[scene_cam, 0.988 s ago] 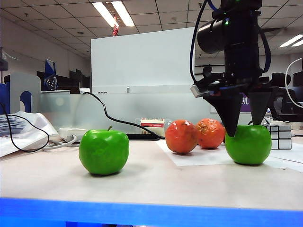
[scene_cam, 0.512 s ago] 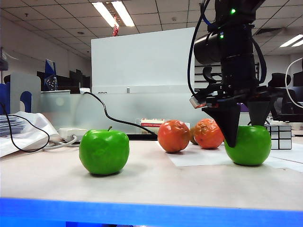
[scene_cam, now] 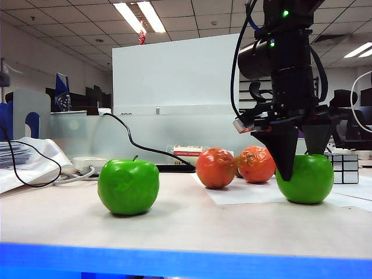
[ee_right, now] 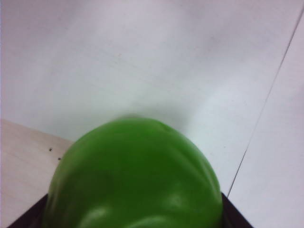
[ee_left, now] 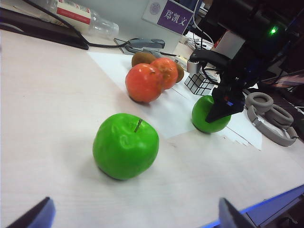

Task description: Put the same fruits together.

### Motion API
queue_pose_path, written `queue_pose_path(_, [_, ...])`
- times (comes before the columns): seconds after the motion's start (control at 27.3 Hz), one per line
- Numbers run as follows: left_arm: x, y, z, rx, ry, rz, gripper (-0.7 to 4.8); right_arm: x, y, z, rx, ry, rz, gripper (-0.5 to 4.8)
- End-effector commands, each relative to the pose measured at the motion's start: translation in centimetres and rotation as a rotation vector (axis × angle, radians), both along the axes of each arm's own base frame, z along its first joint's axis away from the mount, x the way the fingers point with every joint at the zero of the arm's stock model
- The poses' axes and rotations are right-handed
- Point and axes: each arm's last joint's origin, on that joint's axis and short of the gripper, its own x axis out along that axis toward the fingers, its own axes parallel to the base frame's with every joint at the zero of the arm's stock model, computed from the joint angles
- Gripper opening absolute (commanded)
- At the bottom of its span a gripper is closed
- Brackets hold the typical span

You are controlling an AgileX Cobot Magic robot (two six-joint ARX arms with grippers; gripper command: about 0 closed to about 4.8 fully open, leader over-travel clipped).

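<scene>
In the exterior view, the right gripper (scene_cam: 301, 165) straddles the right green apple (scene_cam: 305, 178) on the white paper (scene_cam: 244, 192); its fingers press the apple. Two orange fruits (scene_cam: 235, 166) stand beside it, and the left green apple (scene_cam: 128, 186) stands well apart.

In the left wrist view, the left gripper (ee_left: 135, 216) is spread wide above the table (ee_left: 47, 118) and holds nothing.

In the right wrist view, the green apple (ee_right: 133, 178) sits between the dark fingertips (ee_right: 232, 213).

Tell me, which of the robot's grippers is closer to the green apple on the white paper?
The right. The right gripper straddles that green apple, a finger on either side. The left gripper hangs back, beyond the other green apple.
</scene>
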Motion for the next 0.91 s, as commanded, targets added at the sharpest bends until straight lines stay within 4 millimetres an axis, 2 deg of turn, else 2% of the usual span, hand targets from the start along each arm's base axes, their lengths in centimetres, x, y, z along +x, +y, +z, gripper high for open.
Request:
queue_pose_path(0.04, [0.0, 0.0, 0.0, 0.004, -0.003, 0.002, 4.79, -0.7, -0.2, -1.2, -0.017, 0.121, 0.015, -0.01])
queue_pose_path(0.48, [0.0, 0.0, 0.0, 0.003, -0.003, 0.002, 4.79, -0.8, 0.3, -0.6, 0.079, 0.109, 0.024, -0.02])
queue_pose_path(0.91, [0.0, 0.0, 0.0, 0.003, -0.004, 0.002, 4.79, -2.2, 1.3, 3.1, 0.180, -0.013, 0.073, -0.02])
